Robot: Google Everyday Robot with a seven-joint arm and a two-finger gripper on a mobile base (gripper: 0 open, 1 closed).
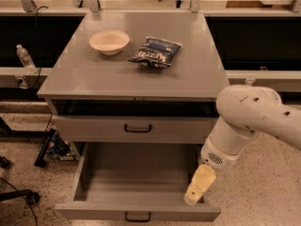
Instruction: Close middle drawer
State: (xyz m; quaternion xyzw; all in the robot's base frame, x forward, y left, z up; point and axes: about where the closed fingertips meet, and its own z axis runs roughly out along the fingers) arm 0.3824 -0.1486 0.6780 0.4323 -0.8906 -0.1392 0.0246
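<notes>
So the cream-coloured pincer (pixel 196 193) on the chunky white robot arm (pixel 244 121) hangs at the right-hand edge of the wide grey metal middle drawer (pixel 94 212), which is pulled way out. The drawer's box spreads off to the pincer's left, and its low front panel sits just below it, on the camera side. My guess is it's moving down there to get round to that panel and shove it in. The pincer is fully open, but honestly can't tell whether it's touching the drawer wall or only beside it.

The little black pull handle (pixel 138 216) is down and left of it. Up and left is the taller grey drawer (pixel 94 128), with a dark gap over it. Far above, on the grey cabinet top (pixel 141 84), sit a pale round bowl (pixel 109 41) and a dark blue snack bag (pixel 155 52), well out of the way.
</notes>
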